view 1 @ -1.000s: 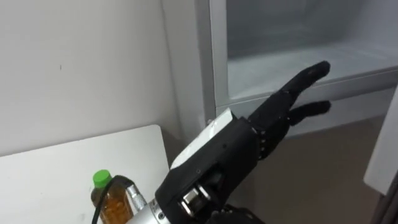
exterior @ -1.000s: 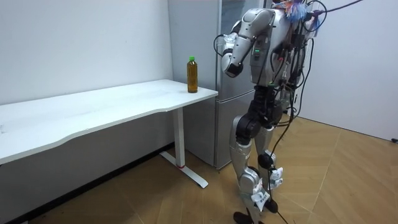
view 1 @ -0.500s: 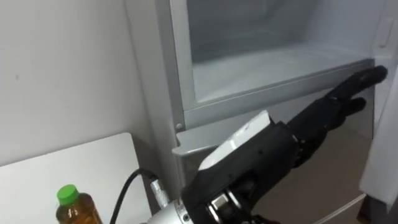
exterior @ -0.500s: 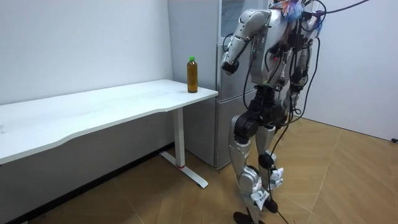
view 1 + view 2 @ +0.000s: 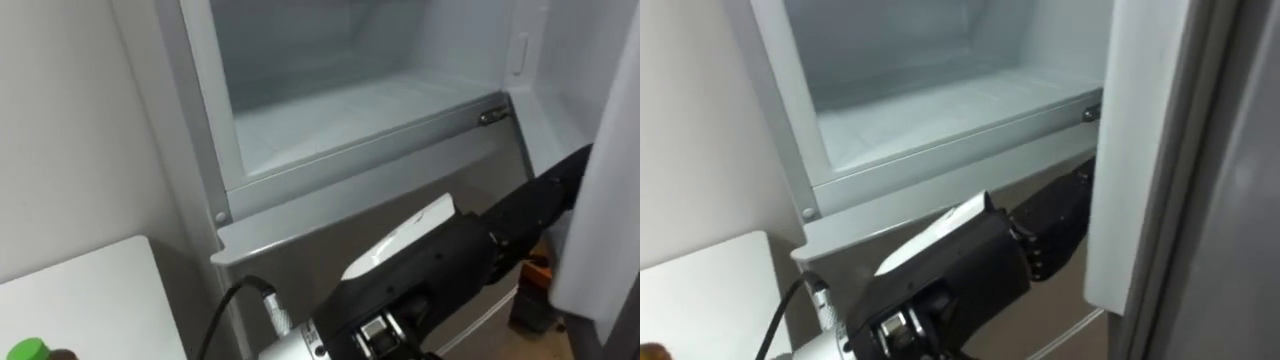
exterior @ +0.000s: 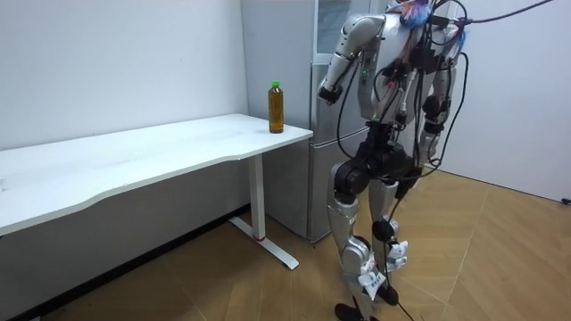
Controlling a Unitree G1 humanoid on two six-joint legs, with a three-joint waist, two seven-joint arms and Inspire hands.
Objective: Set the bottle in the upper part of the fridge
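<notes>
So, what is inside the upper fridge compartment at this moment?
The upper compartment shows a bare white floor and back wall, with nothing on the floor. The open door covers part of its right side. The bottle stands on the table.

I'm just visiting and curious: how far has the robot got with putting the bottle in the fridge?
Done: the upper compartment stands open. In hand: the left hand reaches to the edge of the open door. Left: the main part, since the bottle stands on the table; it has to be picked up and set inside.
</notes>
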